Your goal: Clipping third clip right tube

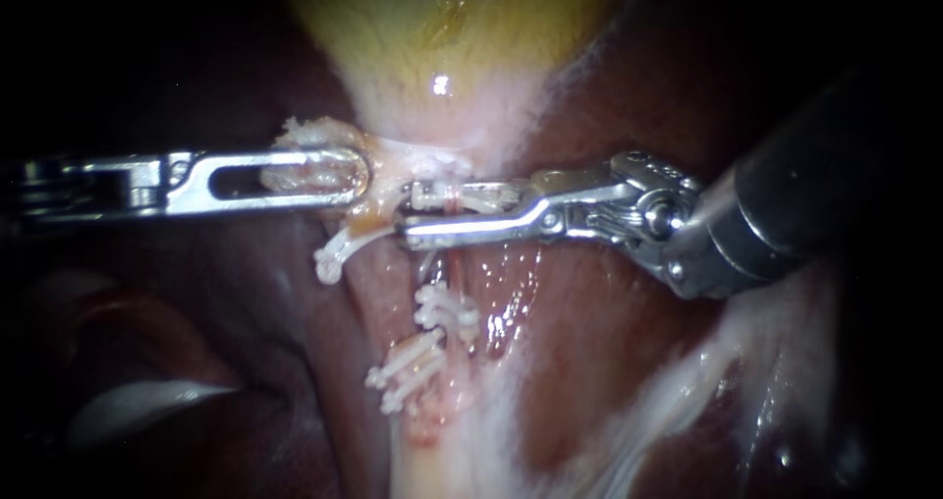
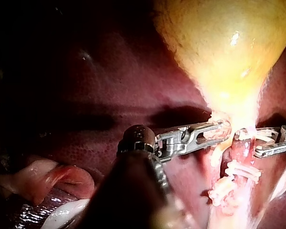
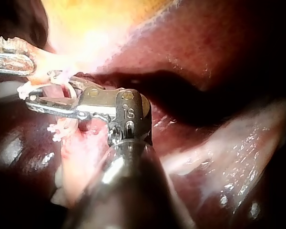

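Note:
My right instrument comes in from the right, level across the right tube. Its jaws are still open, holding an open white clip, and the tube runs between them. Two white clips sit lower on the same tube. Another white clip hangs on the left tube. My left instrument is shut on pale tissue at the neck of the yellow gallbladder. The right wrist view shows the right jaws around the tube. The left jaws hold the neck tissue in the left wrist view.
Dark red liver surrounds the tubes on both sides. Glistening white membrane runs down under my right instrument's shaft. A pale fold lies in shadow at the lower left.

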